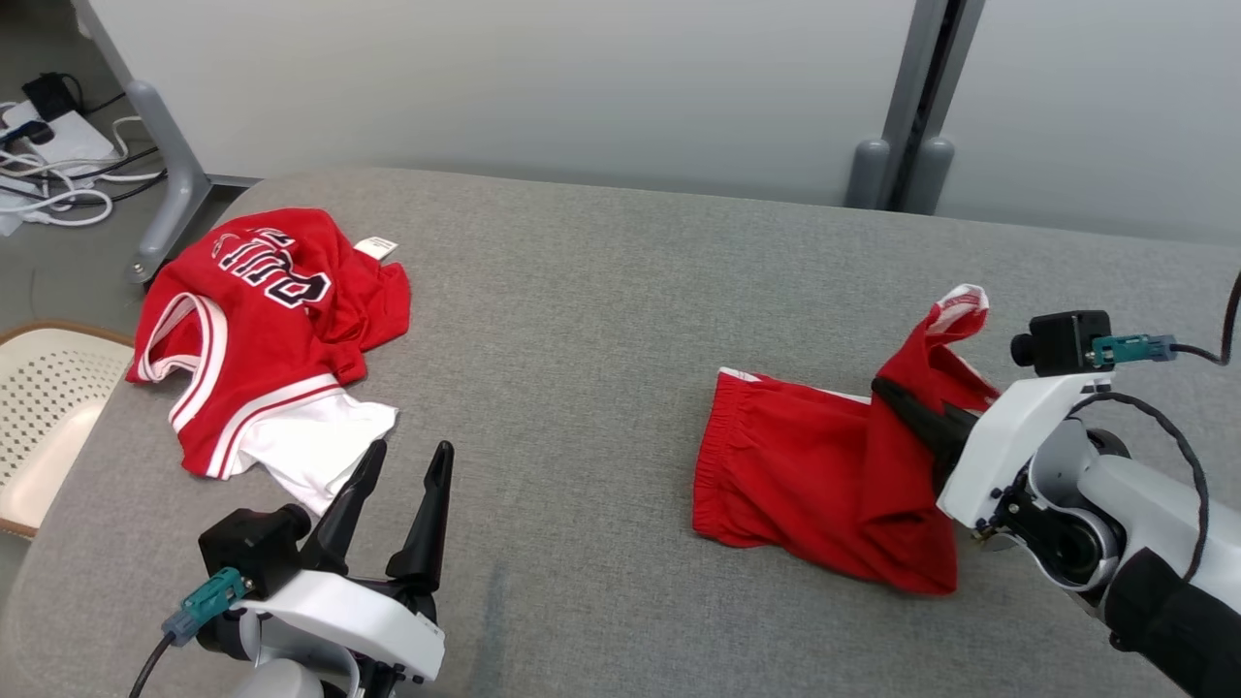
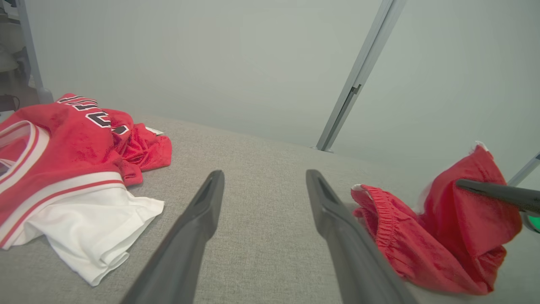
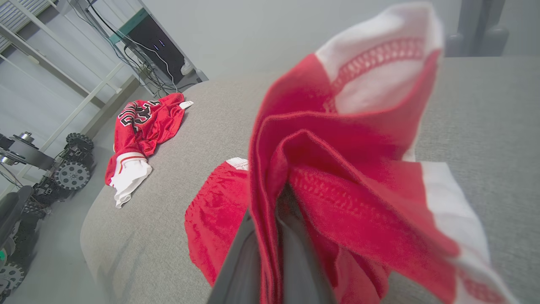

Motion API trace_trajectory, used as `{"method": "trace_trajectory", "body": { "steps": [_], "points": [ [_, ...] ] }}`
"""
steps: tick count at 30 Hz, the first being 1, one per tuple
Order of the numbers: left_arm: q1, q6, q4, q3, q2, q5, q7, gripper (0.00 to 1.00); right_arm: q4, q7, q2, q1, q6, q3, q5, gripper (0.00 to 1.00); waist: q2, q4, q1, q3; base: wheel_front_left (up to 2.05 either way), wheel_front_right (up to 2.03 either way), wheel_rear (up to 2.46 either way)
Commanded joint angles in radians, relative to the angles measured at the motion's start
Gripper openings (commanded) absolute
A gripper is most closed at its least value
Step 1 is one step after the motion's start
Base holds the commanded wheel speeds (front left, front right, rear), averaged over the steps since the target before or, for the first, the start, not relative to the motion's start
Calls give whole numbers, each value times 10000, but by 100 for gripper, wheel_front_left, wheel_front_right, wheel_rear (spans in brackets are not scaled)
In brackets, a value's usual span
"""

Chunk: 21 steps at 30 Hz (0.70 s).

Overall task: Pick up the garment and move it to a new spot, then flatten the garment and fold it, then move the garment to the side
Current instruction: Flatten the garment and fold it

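The garment, a pair of red shorts (image 1: 805, 475) with white trim, lies bunched on the right of the grey table (image 1: 601, 320). One edge is lifted off the cloth surface. My right gripper (image 1: 887, 393) is shut on that raised edge, and the fabric (image 3: 337, 169) drapes over its fingers (image 3: 244, 261) in the right wrist view. From the left wrist view the shorts (image 2: 443, 236) sit to the right, with the right gripper's finger (image 2: 493, 191) in their folds. My left gripper (image 1: 411, 456) hovers open and holds nothing near the table's front left (image 2: 265, 177).
A crumpled red and white jersey (image 1: 262, 320) lies at the table's far left (image 2: 63, 143). A pale perforated basket (image 1: 39, 417) stands beside the left edge. Cables (image 1: 58, 165) and a table leg (image 1: 175, 184) are on the floor behind. A wheeled machine (image 3: 71, 169) stands off the table's end.
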Motion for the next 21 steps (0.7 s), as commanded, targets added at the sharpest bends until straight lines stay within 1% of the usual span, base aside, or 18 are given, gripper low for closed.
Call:
{"method": "trace_trajectory", "body": {
  "steps": [1,7,13,18,19,20,21],
  "points": [
    [15,-42,28,54,36,54,-20,100,56,86,34,-129,24,15,10,0,0,146,0,3,0,0,0],
    [91,-114,153,34,-184,114,-20,100,699,608,679,-202,24,182,241,0,0,724,0,32,0,0,0],
    [203,-199,241,111,-334,183,-20,100,1151,1016,985,-324,24,304,353,0,0,1176,0,81,0,0,0],
    [259,-221,372,97,-449,226,-20,100,1509,1240,1237,-352,24,359,441,0,0,1353,0,77,0,0,0],
    [251,-227,395,94,-458,236,-20,100,1541,1247,1295,-348,24,365,463,7,0,1370,0,71,0,0,0],
    [244,-232,420,94,-462,244,-20,100,1557,1258,1358,-333,24,372,469,24,0,1380,0,60,0,0,0],
    [239,-234,442,95,-465,250,-20,100,1587,1264,1416,-314,24,379,464,38,0,1382,0,47,0,0,0]
  ]
}}
